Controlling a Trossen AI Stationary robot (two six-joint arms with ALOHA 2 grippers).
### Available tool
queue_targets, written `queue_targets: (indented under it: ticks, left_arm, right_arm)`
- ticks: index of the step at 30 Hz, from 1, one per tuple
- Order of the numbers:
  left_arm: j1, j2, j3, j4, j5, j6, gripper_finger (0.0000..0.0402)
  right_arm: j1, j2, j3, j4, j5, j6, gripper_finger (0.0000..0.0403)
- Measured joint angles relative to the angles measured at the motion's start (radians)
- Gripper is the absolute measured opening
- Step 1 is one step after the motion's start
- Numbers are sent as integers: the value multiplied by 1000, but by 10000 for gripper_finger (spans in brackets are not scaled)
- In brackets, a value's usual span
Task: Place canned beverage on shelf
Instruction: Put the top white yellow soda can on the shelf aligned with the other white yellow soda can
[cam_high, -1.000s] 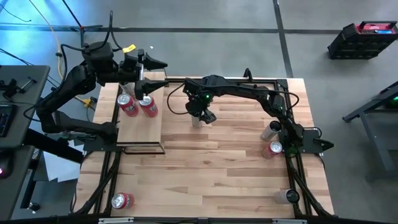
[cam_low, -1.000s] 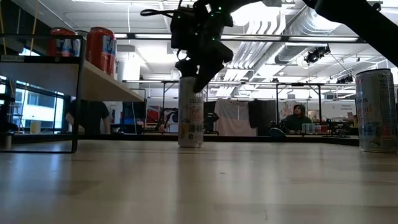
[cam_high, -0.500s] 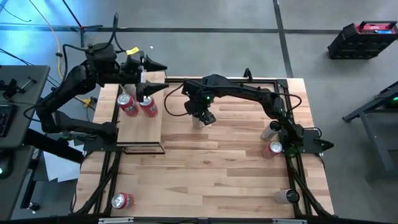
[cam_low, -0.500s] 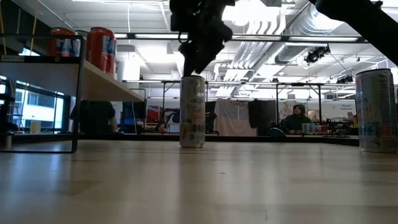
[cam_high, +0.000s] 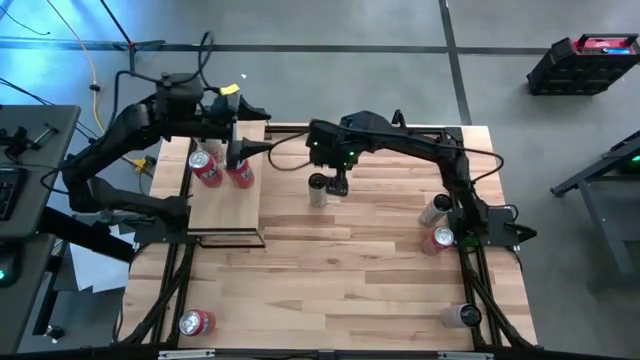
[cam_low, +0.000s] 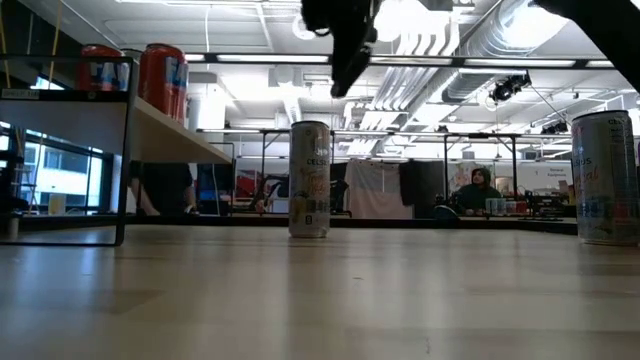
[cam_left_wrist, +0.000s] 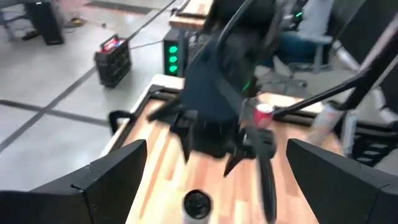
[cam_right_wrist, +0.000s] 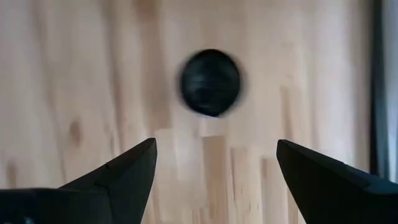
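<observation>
Pale plank-striped wooden tabletop (cam_high: 350, 270) fills the space between both dark arms, with a concrete floor around it. On it stands a slim white beverage can with a dark top (cam_high: 318, 189), upright and alone, held by nothing. The right gripper (cam_high: 338, 182) hangs above that can, its 2 fingers spread apart with nothing between them; from its wrist camera the can's dark top (cam_right_wrist: 210, 82) shows beyond and between the fingertips, blurred. The left gripper (cam_high: 250, 128) hovers with fingers wide apart and empty, above the far edge of the narrow pale-wood shelf with a thin black frame (cam_high: 225, 205). Just beside its lower finger, 2 red cans (cam_high: 222, 170) stand on that shelf, possibly touching each other.
</observation>
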Motion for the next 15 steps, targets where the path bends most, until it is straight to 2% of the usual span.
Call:
queue_targets:
  ticks: [7, 11, 15]
  left_arm:
    - [0, 89, 0, -21, -71, 69, 378]
    - [-4, 142, 0, -22, -80, 44, 378]
    - [-20, 213, 0, -19, -96, 1, 378]
  right_arm:
    - [31, -106, -1, -88, 245, 234, 317]
    - [50, -221, -23, -84, 327, 311, 317]
    - [72, -319, -24, -81, 468, 361, 317]
